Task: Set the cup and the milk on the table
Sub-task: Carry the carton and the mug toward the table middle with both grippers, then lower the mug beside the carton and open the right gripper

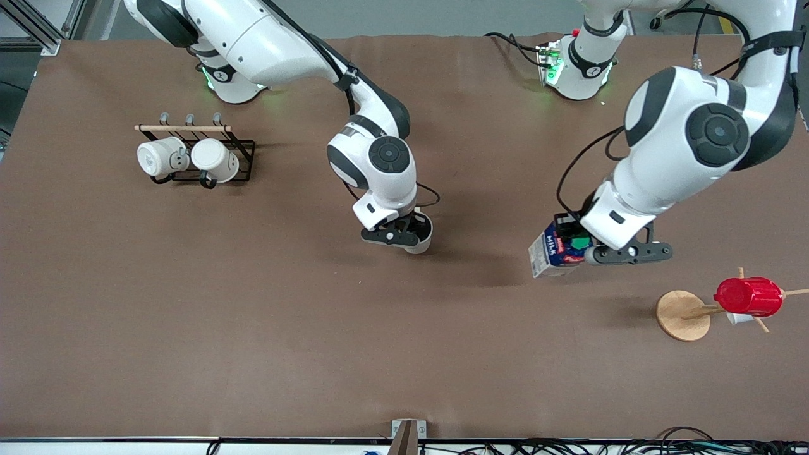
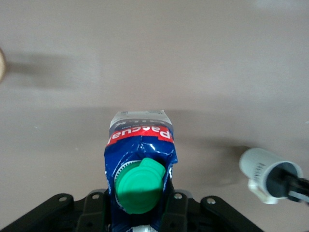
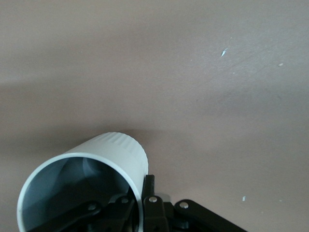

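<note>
My right gripper (image 1: 409, 232) is shut on the rim of the pale beige-grey cup (image 1: 421, 237) over the middle of the brown table (image 1: 253, 328). In the right wrist view the cup (image 3: 101, 164) shows its grey inside, one finger inside the rim and one outside. My left gripper (image 1: 584, 248) is shut on the dark blue milk carton (image 1: 551, 253), tilted, over the table toward the left arm's end. In the left wrist view the carton (image 2: 139, 145) with its green cap (image 2: 140, 187) sits between the fingers, and the cup (image 2: 263, 173) shows farther off.
A black wire rack (image 1: 208, 158) with two whiter mugs (image 1: 161, 158) stands toward the right arm's end. A wooden cup tree (image 1: 686, 315) holding a red ribbed cup (image 1: 749, 296) stands toward the left arm's end, nearer to the front camera than the milk.
</note>
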You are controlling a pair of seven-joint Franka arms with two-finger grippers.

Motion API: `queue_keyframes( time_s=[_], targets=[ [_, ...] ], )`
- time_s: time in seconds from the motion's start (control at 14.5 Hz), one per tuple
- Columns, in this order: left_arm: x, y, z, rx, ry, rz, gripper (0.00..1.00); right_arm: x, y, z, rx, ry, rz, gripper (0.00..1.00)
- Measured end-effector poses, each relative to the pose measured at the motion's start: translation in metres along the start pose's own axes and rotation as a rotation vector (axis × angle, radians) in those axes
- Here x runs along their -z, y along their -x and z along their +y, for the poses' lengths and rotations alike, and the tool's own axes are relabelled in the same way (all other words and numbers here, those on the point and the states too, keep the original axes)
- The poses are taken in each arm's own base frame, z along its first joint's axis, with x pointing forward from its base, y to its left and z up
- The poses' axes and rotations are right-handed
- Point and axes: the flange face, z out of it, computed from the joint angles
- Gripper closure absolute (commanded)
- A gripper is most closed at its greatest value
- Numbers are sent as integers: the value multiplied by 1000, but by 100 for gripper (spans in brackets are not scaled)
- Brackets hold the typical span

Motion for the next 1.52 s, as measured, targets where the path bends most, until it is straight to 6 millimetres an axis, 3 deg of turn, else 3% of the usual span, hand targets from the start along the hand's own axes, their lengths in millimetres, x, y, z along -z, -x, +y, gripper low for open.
queue_keyframes(
  time_s=[0.21, 0.28, 0.34, 0.48, 0.76, 0.9, 1.03, 1.17, 1.38, 1.52],
  targets=[
    [1, 14, 39, 37, 1, -14, 68, -7, 0, 0, -9, 2, 2, 84],
    [-4, 18, 51, 44, 0, -22, 68, -9, 0, 1, -13, 4, 1, 74],
    [-10, 22, 62, 45, -2, -32, 68, -11, 0, 1, -18, 5, 0, 54],
    [-24, 28, 77, 39, -9, -52, 68, -11, -1, 1, -28, 6, 0, 0],
    [-45, 33, 93, 17, -16, -79, 68, -1, -14, 6, -77, 1, 13, 0],
    [-58, 34, 105, 2, -8, -77, 68, 24, -33, 22, -118, 46, 10, 0],
    [-72, 34, 118, -14, 2, -76, 68, 78, -61, 54, -177, 73, 29, 0],
    [-86, 37, 131, -31, 13, -73, 68, 142, -90, 105, -256, 82, 67, 0],
    [-107, 40, 147, -51, 26, -70, 68, 224, -118, 209, -400, 109, 125, 0],
    [-121, 40, 154, -57, 34, -69, 68, 262, -128, 275, -418, 157, 125, 0]
  ],
)
